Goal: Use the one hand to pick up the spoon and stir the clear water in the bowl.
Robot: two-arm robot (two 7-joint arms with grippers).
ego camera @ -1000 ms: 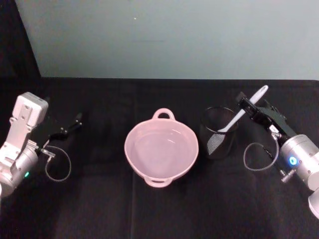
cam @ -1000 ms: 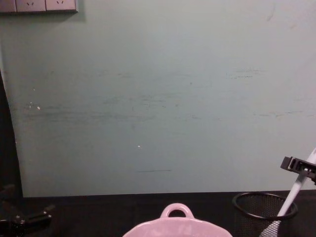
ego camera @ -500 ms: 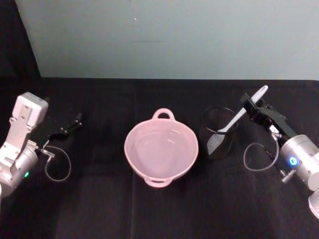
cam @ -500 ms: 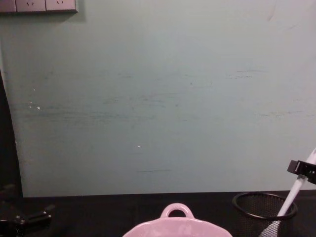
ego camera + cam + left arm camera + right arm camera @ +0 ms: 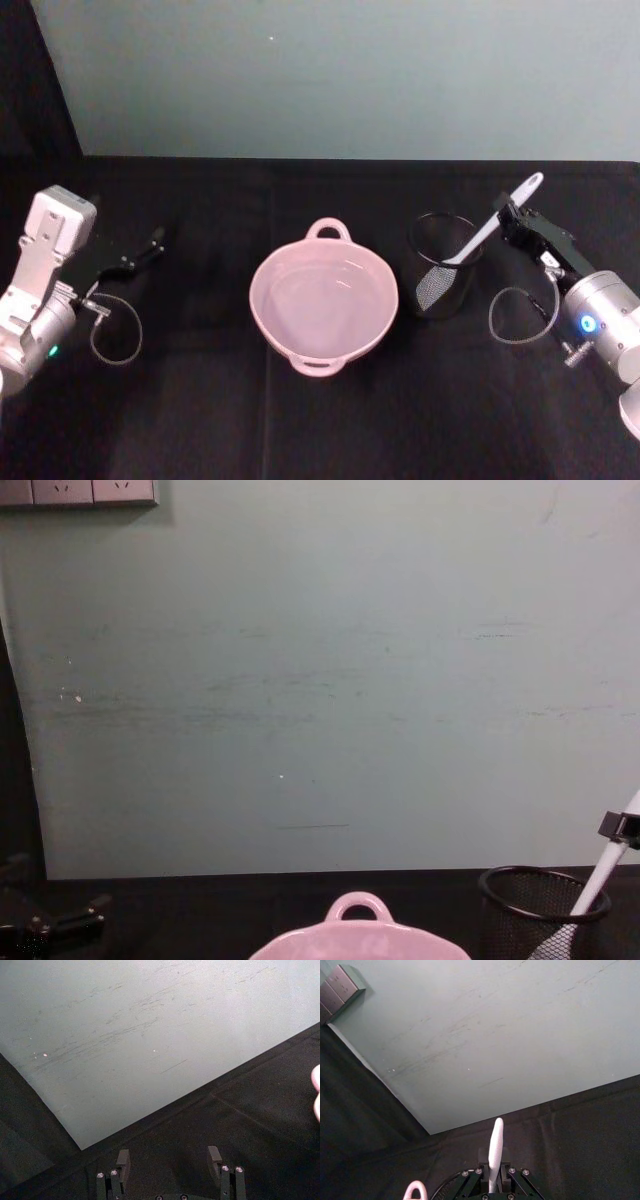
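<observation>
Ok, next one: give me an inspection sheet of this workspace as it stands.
Surface: black cloth, no spills seen.
Job's things: pink bowl holds clear water; white spoon leans in the mesh cup.
Clutter: nothing seen.
Grippers: right gripper shut on the spoon's handle; left gripper open, parked left of the bowl.
Cables: left cable loop and right cable loop hang by the wrists.
Surroundings: pale green wall, wall sockets.

Right of bowl (image 5: 275, 330): spoon (image 5: 478, 237) in mesh cup (image 5: 440, 290)
</observation>
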